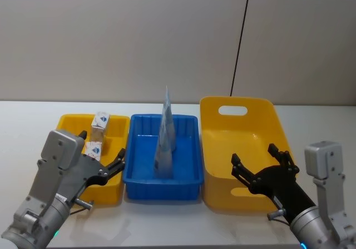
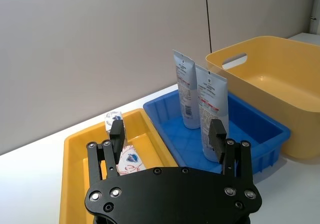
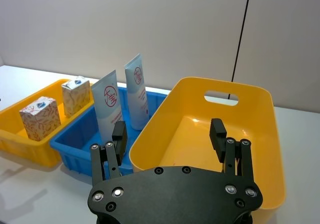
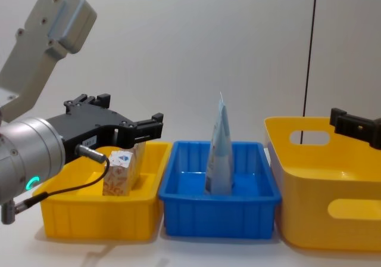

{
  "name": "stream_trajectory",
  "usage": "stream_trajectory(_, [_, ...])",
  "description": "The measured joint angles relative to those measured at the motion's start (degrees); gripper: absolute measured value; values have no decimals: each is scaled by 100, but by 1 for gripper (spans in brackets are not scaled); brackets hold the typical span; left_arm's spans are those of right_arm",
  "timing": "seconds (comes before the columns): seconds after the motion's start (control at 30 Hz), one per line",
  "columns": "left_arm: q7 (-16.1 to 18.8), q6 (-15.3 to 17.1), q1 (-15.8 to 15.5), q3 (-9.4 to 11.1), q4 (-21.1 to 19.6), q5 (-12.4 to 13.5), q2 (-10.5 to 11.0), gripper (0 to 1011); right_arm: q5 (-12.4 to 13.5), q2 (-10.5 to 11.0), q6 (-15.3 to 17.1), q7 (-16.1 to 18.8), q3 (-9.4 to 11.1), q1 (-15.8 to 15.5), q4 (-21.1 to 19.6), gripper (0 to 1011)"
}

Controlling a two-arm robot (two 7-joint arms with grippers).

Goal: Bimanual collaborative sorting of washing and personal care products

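**A:** Where are your arms right now?

**B:** Both are over the surface [image 1: 167, 221], carrying nothing. My right tool [image 3: 168, 129] hangs with its jaws spread wide above the near end of the big yellow bin [image 1: 245, 135]. The bin is bare beneath it, so I take it for the tub waiting to receive goods.

**A:** And the middle?

**B:** The blue bin [image 1: 161, 190] sits between my two tools and ahead of both. Two pale-blue tubes [image 2: 211, 109] stand upright in it, one behind the other. They are close, but I can't tell whether they touch. I reckon standing suits them, since it keeps their flat sides free for a pinch from above.

**A:** And the left side?

**B:** My left tool [image 2: 167, 131] is open as well, gripping nothing, and hangs over the near part of the small yellow tray [image 1: 75, 121]. Just beyond and below its fingertips stands the nearer box [image 3: 40, 118], white with a red pattern. The farther box [image 3: 75, 95] stands apart from it, deeper in the same tray. Like is kept with like.

**A:** What will you reach for?

**B:** I can't say yet. The nearer box is the shortest drop for my left tool.
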Motion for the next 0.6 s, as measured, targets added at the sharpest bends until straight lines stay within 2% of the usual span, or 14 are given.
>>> stream_trajectory(0.2, [0,54,-19,6,1,24,-8,1001,0,0,0,0,0,0,0,1000])
stream_trajectory(0.43, [17,418,-94,62,-14,120,-36,1001,0,0,0,0,0,0,0,1000])
stream_trajectory(0.6, [98,682,-131,78,-3,152,-144,1001,0,0,0,0,0,0,0,1000])
